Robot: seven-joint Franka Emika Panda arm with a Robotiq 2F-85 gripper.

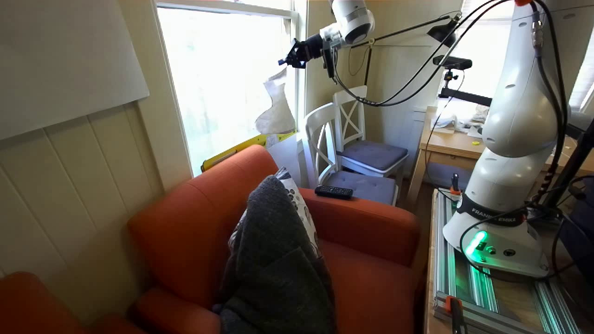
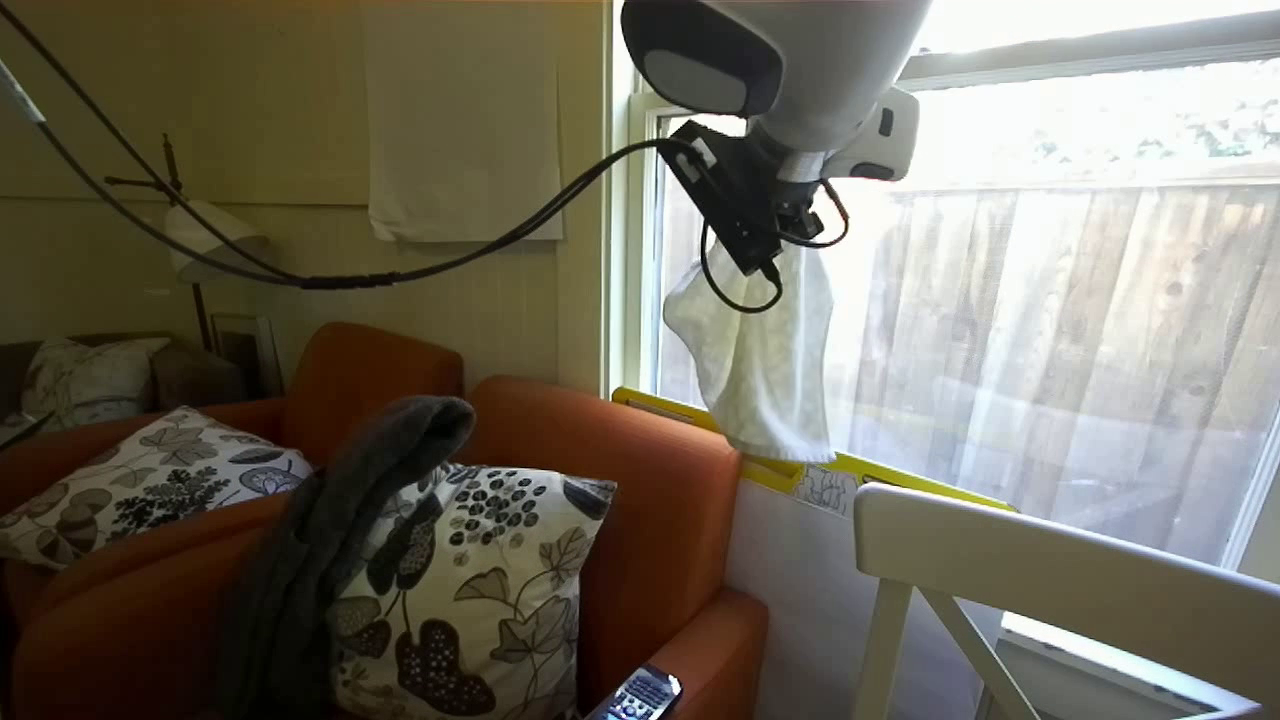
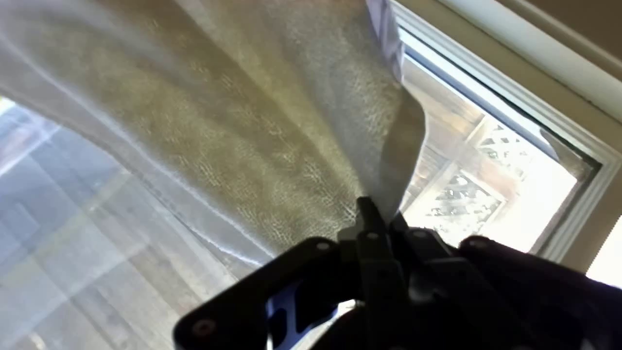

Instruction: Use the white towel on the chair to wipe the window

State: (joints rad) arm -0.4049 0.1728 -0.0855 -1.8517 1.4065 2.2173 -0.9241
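Observation:
My gripper (image 3: 381, 214) is shut on one corner of the white towel (image 3: 233, 112), whose cloth spreads away from the fingertips in the wrist view. Both exterior views show the towel (image 1: 277, 106) (image 2: 770, 375) hanging loosely in front of the window (image 1: 218, 69) (image 2: 1040, 300). Whether it touches the glass I cannot tell. In an exterior view the gripper (image 1: 285, 61) is raised near the window's side frame; elsewhere the wrist hides its fingers. The white chair (image 1: 320, 112) (image 2: 1050, 560) stands below, beside the window, with no towel visible on it.
A yellow strip (image 1: 232, 152) runs along the sill under the towel. An orange armchair (image 1: 199, 204) with a dark grey blanket (image 1: 274, 250) and a remote (image 1: 334, 192) stands by the window. Another white chair (image 1: 351, 95) is behind. Black cables (image 2: 450, 255) hang from the arm.

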